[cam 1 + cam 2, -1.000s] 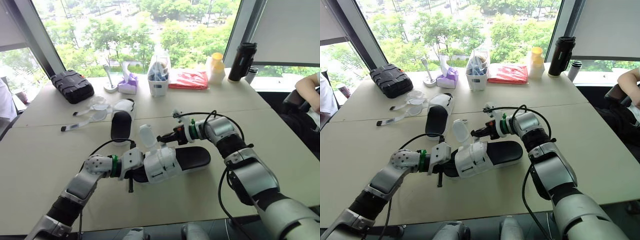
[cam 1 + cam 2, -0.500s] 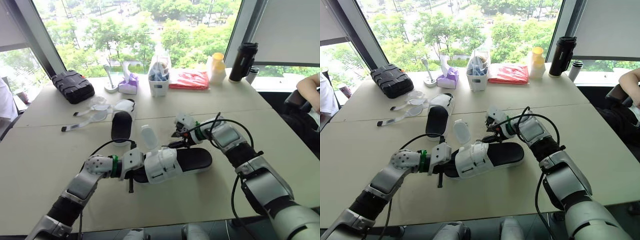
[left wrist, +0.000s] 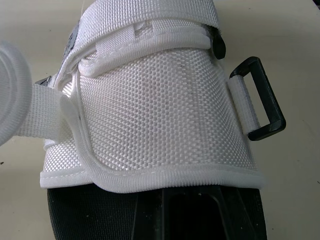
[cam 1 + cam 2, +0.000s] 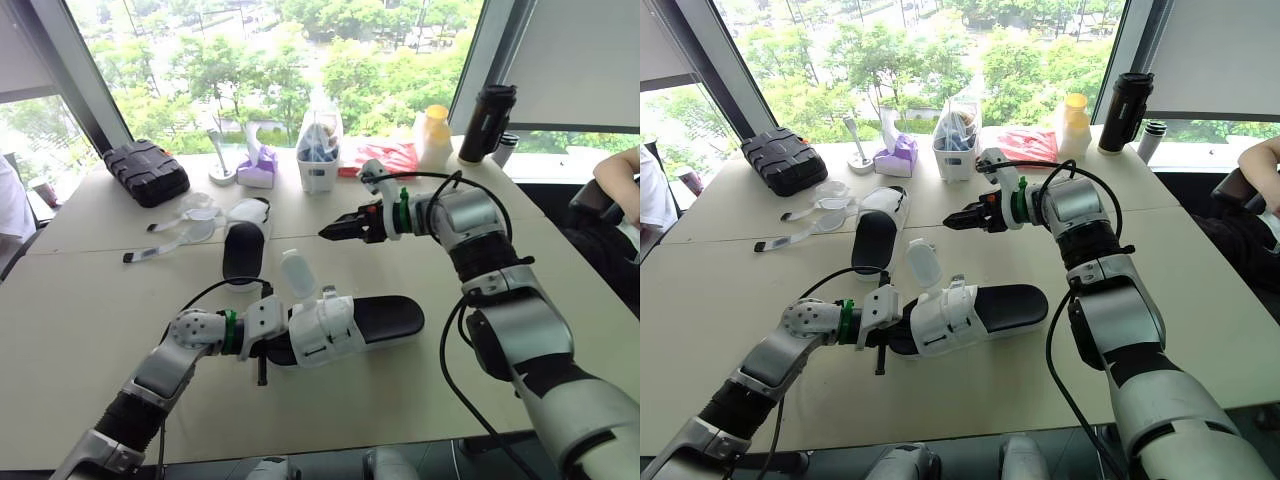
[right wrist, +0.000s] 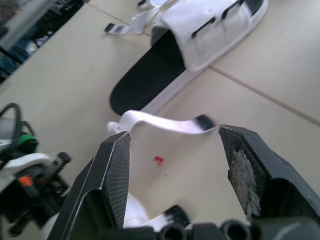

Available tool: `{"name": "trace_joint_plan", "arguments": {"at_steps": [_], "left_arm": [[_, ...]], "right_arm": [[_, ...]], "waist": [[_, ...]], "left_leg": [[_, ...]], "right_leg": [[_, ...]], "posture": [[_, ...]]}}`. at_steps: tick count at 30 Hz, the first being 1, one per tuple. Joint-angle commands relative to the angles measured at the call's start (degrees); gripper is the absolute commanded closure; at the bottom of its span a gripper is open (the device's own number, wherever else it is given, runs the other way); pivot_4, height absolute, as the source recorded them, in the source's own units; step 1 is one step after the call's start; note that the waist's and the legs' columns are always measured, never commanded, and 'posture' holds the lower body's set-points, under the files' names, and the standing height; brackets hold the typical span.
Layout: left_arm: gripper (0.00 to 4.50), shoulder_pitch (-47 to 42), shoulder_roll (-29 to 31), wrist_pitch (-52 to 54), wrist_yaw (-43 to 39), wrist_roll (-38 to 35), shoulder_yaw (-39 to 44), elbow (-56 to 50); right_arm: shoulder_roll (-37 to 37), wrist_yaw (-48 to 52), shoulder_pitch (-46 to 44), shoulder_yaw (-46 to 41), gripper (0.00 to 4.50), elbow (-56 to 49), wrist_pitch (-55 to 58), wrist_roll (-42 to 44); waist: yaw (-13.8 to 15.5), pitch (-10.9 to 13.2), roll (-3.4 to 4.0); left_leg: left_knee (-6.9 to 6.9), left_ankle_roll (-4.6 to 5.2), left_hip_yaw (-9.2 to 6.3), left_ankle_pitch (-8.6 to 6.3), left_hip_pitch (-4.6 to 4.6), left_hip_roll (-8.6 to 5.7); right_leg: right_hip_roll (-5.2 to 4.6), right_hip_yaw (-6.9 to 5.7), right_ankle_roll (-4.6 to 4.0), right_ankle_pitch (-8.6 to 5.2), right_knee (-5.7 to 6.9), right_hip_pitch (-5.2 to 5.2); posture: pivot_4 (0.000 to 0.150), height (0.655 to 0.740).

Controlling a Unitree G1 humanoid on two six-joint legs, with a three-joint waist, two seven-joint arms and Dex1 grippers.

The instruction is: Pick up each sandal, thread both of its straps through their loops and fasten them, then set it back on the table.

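White strap stands loose off the sandal, near the table's front edge, left gripper clamped on the sandal. Our right gripper hovers above, fingers apart, empty; we should pinch the strap tip and feed it squarely through the loop.

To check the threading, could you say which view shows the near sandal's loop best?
The left wrist view: the loop is close, unthreaded, beside the white upper. Both eye views show the sandal from afar, its loop too small to judge.
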Motion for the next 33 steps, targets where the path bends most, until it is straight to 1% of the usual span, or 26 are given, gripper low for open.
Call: {"name": "trace_joint_plan", "arguments": {"at_steps": [1, 6, 10, 14, 19, 21, 26, 33], "left_arm": [[4.50, 2.2, 0.4, 2.6, 0.3, 5.4, -4.5, 5.6], [4.50, 2.4, 0.2, 2.7, 0.4, 5.4, -4.5, 5.4], [4.50, 2.9, 0.4, 2.7, 0.5, 5.4, -4.6, 5.0], [4.50, 2.9, 0.4, 2.8, 0.5, 5.3, -4.4, 5.1], [4.50, 2.9, 0.3, 2.8, 0.7, 5.4, -4.3, 5.2], [4.50, 2.7, 0.3, 2.8, 0.7, 5.3, -4.3, 5.4], [4.50, 2.4, -0.1, 2.9, 0.9, 5.4, -4.5, 5.5], [4.50, 2.7, -0.1, 2.8, 1.0, 5.4, -4.4, 5.5]], "right_arm": [[2.5, -0.9, -0.4, -2.2, 1.49, -0.3, 5.1, 3.3], [4.9, -1.9, 1.1, -2.5, 1.49, 0.6, 7.1, 4.4], [6.8, -2.4, 2.1, -0.9, 1.49, -0.1, 6.9, 4.1], [8.9, -2.6, 2.0, -0.2, 1.49, 1.0, 6.3, 3.9], [12.9, -1.5, -0.2, 0.3, 1.49, 4.9, 4.3, 3.8], [13.6, -1.3, -1.3, -0.1, 1.49, 7.1, 3.1, 3.7], [17.3, -4.4, -6.8, -5.5, 1.49, 19.2, -2.8, 4.2], [18.5, -6.3, -11.1, -10.2, 1.49, 25.6, -7.0, 4.2]], "waist": [[0.0, 0.0, 0.01], [0.1, 0.0, 0.00], [0.1, 0.0, 0.01], [0.0, 0.0, 0.01], [0.0, 0.0, 0.01], [0.0, 0.0, 0.01], [0.0, 0.0, 0.01], [0.0, 0.0, 0.01]], "left_leg": [[0.00, 0.00, 0.00, 0.00, 0.01, 0.00], [0.03, 0.00, 0.00, 0.00, 0.00, -0.01], [0.03, 0.00, 0.00, 0.00, 0.01, -0.02], [0.03, 0.00, 0.00, 0.00, 0.02, -0.02], [0.03, 0.00, 0.00, 0.00, 0.04, -0.02], [0.03, 0.00, -0.01, 0.00, 0.03, -0.03], [0.02, 0.00, -0.02, 0.00, 0.06, -0.10], [0.02, -0.01, -0.05, 0.00, 0.04, -0.10]], "right_leg": [[0.00, 0.00, 0.00, 0.00, 0.00, 0.00], [0.00, 0.00, 0.01, 0.00, 0.01, 0.01], [0.00, 0.00, 0.01, 0.00, 0.02, 0.01], [0.00, 0.00, 0.01, 0.01, 0.02, 0.01], [0.00, 0.00, 0.01, 0.01, 0.03, 0.02], [0.00, 0.00, 0.01, 0.01, 0.04, 0.02], [0.01, 0.00, 0.01, 0.01, 0.05, 0.01], [0.00, 0.00, 0.01, 0.01, 0.04, 0.03]], "posture": [[0.150, 0.7400], [0.150, 0.7400], [0.150, 0.7400], [0.150, 0.7400], [0.150, 0.7400], [0.150, 0.7400], [0.150, 0.7400], [0.150, 0.7400]]}}
